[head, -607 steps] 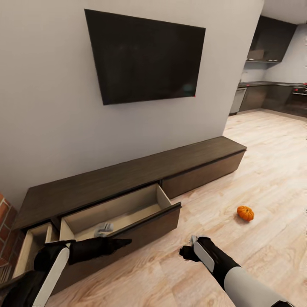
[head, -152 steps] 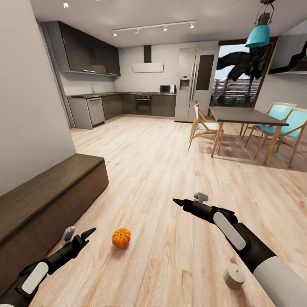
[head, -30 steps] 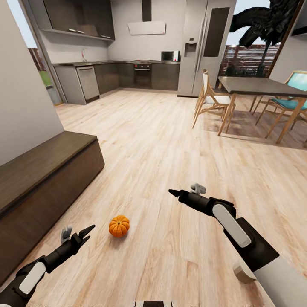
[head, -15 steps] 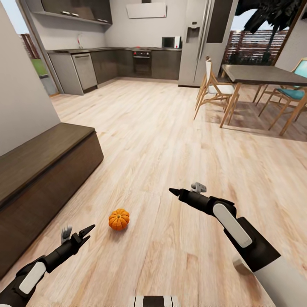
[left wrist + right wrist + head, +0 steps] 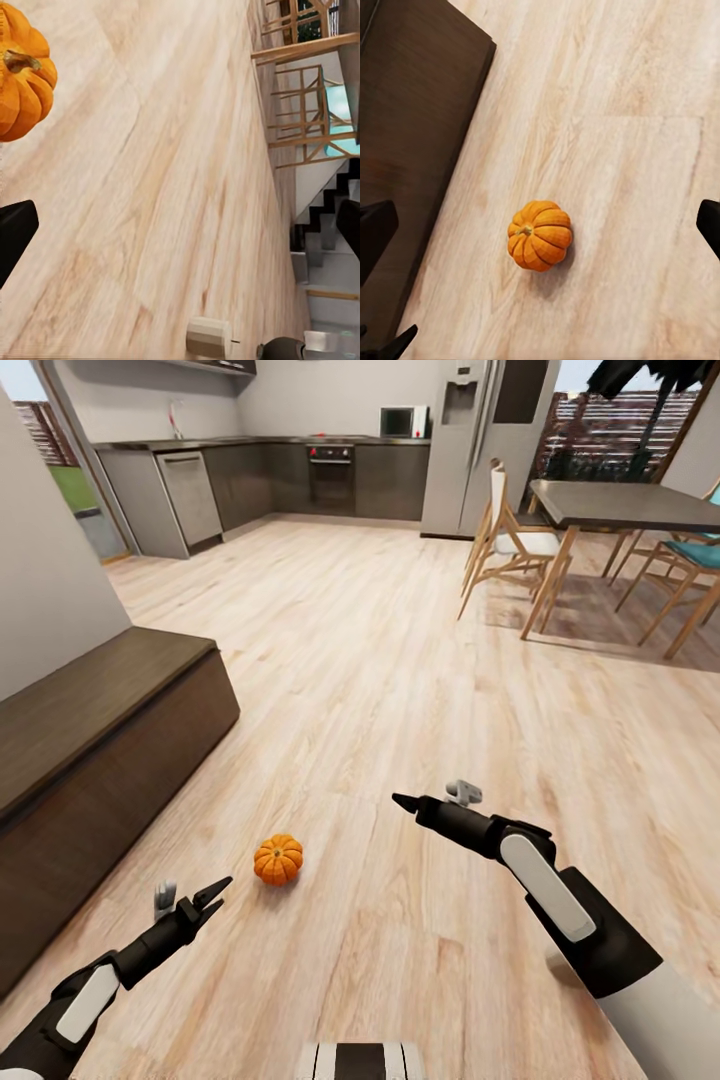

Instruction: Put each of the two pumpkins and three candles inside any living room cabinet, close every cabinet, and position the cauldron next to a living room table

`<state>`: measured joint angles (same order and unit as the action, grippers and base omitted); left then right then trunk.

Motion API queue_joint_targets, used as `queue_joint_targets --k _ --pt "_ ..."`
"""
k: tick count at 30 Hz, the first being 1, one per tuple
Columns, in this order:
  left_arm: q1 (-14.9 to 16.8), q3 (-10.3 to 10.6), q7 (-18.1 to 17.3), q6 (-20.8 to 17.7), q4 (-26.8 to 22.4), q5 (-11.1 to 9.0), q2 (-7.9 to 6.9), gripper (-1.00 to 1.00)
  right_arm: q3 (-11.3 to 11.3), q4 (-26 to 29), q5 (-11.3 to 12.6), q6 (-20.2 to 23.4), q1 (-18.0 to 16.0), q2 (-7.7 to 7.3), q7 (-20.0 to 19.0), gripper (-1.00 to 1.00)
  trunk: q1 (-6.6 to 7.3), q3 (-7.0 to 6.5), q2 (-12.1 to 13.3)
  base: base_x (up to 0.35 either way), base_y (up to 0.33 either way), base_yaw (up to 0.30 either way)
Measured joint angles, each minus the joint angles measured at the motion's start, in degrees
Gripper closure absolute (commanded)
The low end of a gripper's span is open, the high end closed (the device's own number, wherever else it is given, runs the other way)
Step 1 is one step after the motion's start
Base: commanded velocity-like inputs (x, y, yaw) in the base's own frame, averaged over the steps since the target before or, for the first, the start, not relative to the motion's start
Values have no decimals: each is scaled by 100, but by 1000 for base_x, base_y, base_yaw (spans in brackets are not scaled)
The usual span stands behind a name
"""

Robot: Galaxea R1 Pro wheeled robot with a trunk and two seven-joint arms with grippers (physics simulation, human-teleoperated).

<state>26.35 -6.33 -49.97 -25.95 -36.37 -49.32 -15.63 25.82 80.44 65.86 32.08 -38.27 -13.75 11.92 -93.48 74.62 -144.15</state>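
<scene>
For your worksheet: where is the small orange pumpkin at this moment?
In the head view the pumpkin sits upright on the plank floor, just ahead of the left gripper, to the right of the cabinet front; nothing touches it.

Both arms reach forward, left gripper (image 5: 190,899) and right gripper (image 5: 432,796) spread, empty.

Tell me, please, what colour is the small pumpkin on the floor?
The pumpkin is orange, with darker ribs and a short brownish stem; the right wrist view shows it best.
</scene>
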Motion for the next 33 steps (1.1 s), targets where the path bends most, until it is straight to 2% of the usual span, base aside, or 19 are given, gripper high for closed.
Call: queue_joint_targets --k 13,28,33 --pt "0 2 -12 -10 -20 -6 -1 -100 0 61 68 -8 0 -1 -8 -100 -34 288 -17 0 0 -22" --pt "8 -3 69 -11 -20 -8 29 -100 0 69 75 -8 0 8 -9 -100 -72 621 -38 0 0 -82" --pt "8 -6 72 -11 -26 -13 33 -100 -1 70 78 -8 1 8 -9 -100 -82 709 -43 0 0 -189"
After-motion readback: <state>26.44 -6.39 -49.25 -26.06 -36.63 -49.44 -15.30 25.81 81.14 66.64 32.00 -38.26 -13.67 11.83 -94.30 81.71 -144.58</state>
